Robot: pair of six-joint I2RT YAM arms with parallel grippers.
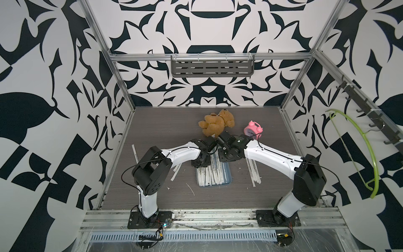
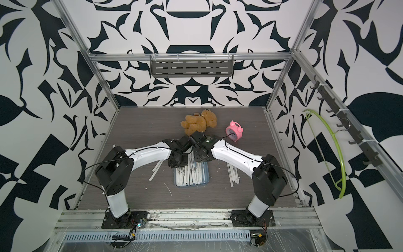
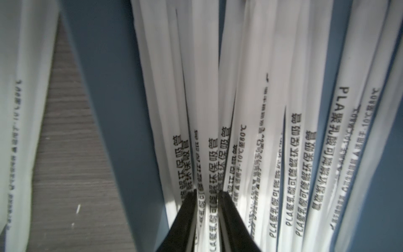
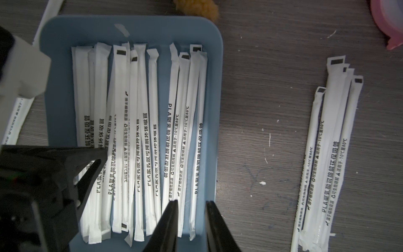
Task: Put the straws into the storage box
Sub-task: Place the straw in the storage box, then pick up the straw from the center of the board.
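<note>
The left gripper [image 3: 207, 196] sits low in the storage box [image 3: 113, 109]. Its jaws stand a narrow gap apart with one of the straws [image 3: 239, 109] running lengthwise between them; whether they pinch it or merely straddle it I cannot tell. More straws fan out ahead of its tips, lying side by side along the box floor.

The right gripper [image 4: 192, 204] hovers higher, over the box rim nearest it. Its jaws are narrowly parted and appear to hold nothing; the straw seen through the gap lies down in the box with the rest.

Out to the side of the right gripper, well clear of the box, a bundle [image 4: 333, 152] of straws lies on the table [image 4: 261, 109]. A few more lie beside the box under the left arm [image 1: 175, 172].

Farther beyond both grippers are a teddy bear [image 1: 217, 124] and a pink alarm clock [image 1: 253, 129].

The straws look very light, thin and bendy in flat paper sleeves, which likely slide over one another. Lying flat on the table, they give little edge to get under. A pinch across the narrow width near mid-length should keep the ends from drooping. Taken as a bundle, they may splay or shed one.
</note>
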